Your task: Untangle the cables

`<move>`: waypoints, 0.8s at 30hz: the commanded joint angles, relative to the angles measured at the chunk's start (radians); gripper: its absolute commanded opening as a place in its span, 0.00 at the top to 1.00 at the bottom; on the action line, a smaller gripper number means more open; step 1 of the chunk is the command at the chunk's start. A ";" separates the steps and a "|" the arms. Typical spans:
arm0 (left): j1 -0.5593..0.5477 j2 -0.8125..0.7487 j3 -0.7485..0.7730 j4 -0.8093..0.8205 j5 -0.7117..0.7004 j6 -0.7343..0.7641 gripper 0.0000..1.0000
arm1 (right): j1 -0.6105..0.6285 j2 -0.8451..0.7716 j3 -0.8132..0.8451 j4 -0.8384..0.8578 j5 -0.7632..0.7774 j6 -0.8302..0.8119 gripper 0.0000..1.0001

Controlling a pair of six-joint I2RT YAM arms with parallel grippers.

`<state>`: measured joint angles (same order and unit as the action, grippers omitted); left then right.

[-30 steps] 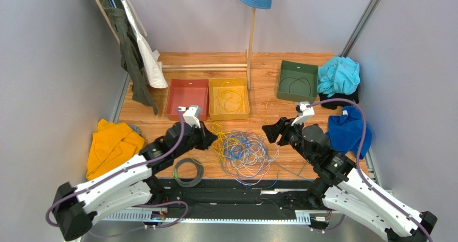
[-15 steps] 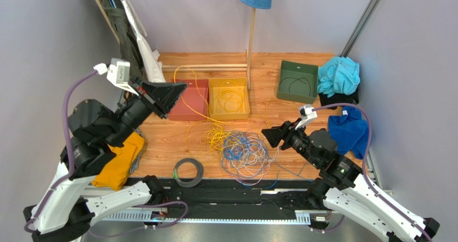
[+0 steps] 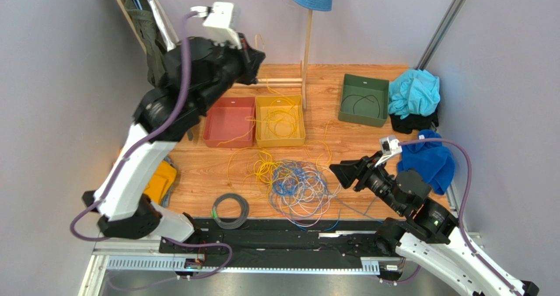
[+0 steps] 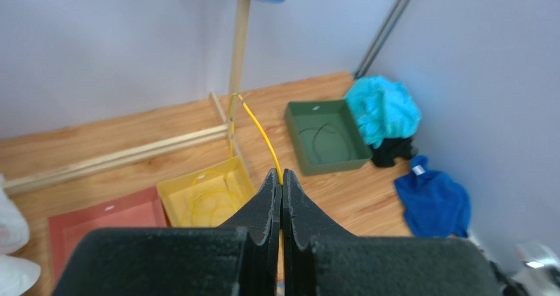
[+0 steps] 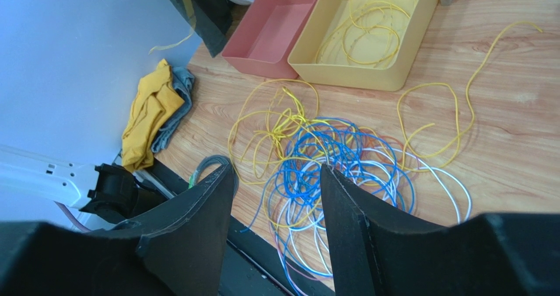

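Left claw [image 4: 282,178], high in upper left of overhead view, clenched tight on single yellow cable [image 4: 260,134]. Strand runs up from fingertips toward wooden post [image 4: 238,40]. Right claw [image 5: 276,178], right of centre in overhead view, jaws half open, gripping nothing, hanging above table [image 3: 210,171]. Cable tangle [image 3: 297,183] of yellow, blue and pale loops sprawls at centre of frame, just below yellow tray [image 3: 280,142] holding more yellow loops.

Wooden table [image 3: 328,76], tangled cables [image 3: 296,181], 3 bins [image 3: 220,112]
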<state>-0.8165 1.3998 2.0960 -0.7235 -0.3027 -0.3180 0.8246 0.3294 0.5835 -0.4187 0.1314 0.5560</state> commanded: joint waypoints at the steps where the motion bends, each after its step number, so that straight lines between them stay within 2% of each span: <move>1: 0.033 0.090 0.050 -0.050 -0.038 0.056 1.00 | 0.007 -0.018 0.045 -0.072 0.019 -0.014 0.45; 7: 0.137 0.208 0.144 -0.028 0.040 0.025 1.00 | 0.007 -0.046 0.078 -0.101 0.016 -0.024 0.45; 13: 0.185 0.289 0.111 0.070 0.111 0.013 1.00 | 0.007 -0.059 0.101 -0.120 0.039 -0.051 0.45; 19: 0.229 0.330 -0.019 0.182 0.163 -0.029 1.00 | 0.007 -0.075 0.075 -0.112 0.066 -0.065 0.45; 24: 0.263 0.355 -0.197 0.285 0.181 -0.069 1.00 | 0.007 -0.081 0.021 -0.092 0.074 -0.064 0.45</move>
<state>-0.5816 1.7306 1.9862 -0.5488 -0.1596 -0.3397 0.8246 0.2584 0.6350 -0.5335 0.1886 0.5137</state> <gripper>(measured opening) 0.009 0.552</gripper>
